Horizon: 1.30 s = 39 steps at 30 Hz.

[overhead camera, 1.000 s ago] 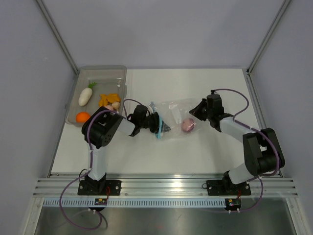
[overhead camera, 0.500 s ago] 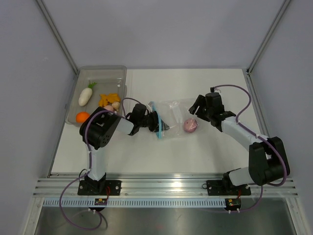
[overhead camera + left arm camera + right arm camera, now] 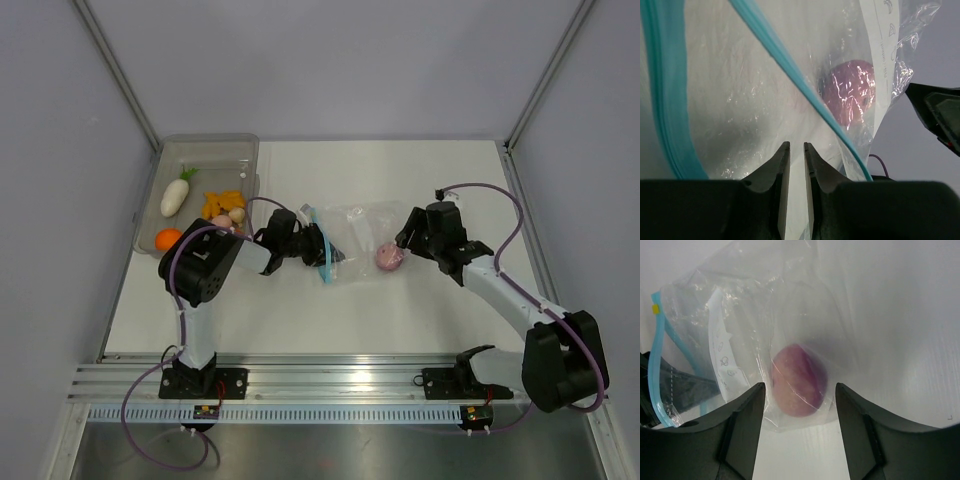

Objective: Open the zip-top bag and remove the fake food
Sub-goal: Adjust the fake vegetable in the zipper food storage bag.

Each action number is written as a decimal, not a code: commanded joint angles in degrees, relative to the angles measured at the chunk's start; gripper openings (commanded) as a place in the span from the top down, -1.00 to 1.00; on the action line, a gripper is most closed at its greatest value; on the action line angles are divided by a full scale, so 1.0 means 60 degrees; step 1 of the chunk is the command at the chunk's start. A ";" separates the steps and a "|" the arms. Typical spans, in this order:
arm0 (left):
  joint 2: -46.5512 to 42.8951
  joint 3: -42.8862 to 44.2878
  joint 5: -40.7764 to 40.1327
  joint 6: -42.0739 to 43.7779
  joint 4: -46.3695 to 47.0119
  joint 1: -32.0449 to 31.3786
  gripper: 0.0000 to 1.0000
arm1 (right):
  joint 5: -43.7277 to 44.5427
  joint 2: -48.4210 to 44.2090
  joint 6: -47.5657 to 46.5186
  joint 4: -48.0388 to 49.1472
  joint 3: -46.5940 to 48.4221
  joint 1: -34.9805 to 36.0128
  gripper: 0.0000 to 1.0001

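Emptying looks nearly done: only the purple onion (image 3: pixel 388 257) sits in the zip-top bag (image 3: pixel 352 228), at its closed end. The left gripper (image 3: pixel 320 247) is clamped on the bag's mouth. The right gripper (image 3: pixel 404 243), jaws apart, hovers just short of the onion and probably needs to squeeze it mouthward next.

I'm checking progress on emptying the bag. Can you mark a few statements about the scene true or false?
1. The purple onion lies inside the zip-top bag. True.
2. The right end effector is shut on the onion. False: its jaws stand open, just short of the bagged onion.
3. The white radish lies in the tray. True.
4. The left end effector hangs open, clear of the bag. False: it pinches the bag's film.
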 commanded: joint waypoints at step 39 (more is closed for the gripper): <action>-0.0235 -0.0219 0.0487 -0.0111 0.1301 0.0101 0.19 | -0.0675 0.2717 -0.0047 0.0951 0.0444 0.0784 1.00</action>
